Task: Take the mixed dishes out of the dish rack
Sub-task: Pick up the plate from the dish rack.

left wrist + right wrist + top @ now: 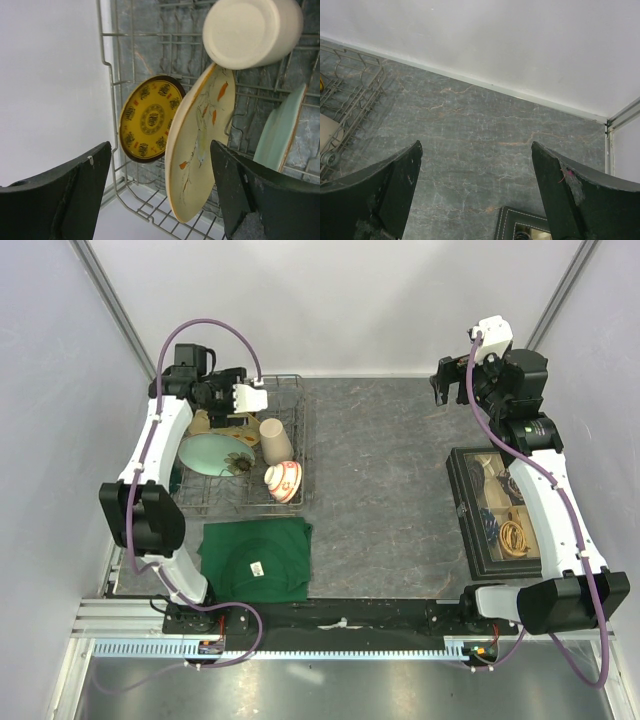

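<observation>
**A:** Left arm status?

**B:** Left gripper is hanging over the far end of the dish rack. Jaws are spread wide and gripping nothing.

**A:** What's the wrist cam seeing?

**B:** Three plates are standing on edge in the tines. The cream floral plate is leaning in the middle. The yellow-and-dark patterned plate is sitting just beside it, toward the rack's outer wall. The pale teal plate is sitting on the other side. The tall beige cup is showing its base to the camera, just past the cream plate's rim.

**A:** Bowl?

**B:** The small red-and-white bowl is lying tipped at the rack's near-right corner, close to the cup.

**A:** Right arm?

**B:** Right gripper is hovering over bare table at the far right, well apart from the rack. Fingers are parted and carrying nothing.

**A:** Other clutter?

**B:** A dark green folded cloth is lying just in front of the rack. A black compartment box is sitting under the right arm.
</observation>
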Motion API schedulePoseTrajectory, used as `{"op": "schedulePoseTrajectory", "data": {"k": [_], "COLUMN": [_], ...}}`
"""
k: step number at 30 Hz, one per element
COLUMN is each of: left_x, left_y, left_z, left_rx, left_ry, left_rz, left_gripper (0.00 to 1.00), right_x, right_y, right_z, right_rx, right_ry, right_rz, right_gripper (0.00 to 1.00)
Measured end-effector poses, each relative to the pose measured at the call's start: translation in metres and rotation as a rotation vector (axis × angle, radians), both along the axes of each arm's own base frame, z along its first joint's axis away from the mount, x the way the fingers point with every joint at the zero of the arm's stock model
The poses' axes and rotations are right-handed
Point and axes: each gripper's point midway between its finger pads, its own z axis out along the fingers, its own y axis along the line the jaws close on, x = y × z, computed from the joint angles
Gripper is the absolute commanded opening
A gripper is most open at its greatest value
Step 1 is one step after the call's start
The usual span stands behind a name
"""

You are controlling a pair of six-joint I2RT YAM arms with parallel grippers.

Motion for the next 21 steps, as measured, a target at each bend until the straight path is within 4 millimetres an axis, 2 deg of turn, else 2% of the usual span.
{"op": "schedulePoseTrajectory", "data": {"k": [6,14,21], "left_x": [0.002,0.012,0.018], "left_y": [0.005,0.011,0.015], "left_z": [-0.019,-0.041,-0.048], "left_rx": [0.048,0.092,0.138], "left_ry": [0.042,0.077,0.071], "left_rz": [-0.011,-0.012,-0.034], "left_gripper": [0.82,0.77,0.74], "right_x": [0.0,0.001,0.003], "right_y": [0.001,0.003,0.003], "right_z": [-0.002,-0.016,-0.023], "right_rx": [0.0,0.0,0.0], "right_ry": [0.005,0.035,0.049], "right_rz": [0.003,0.016,0.018], "right_gripper": [0.98,0.98,0.98]}}
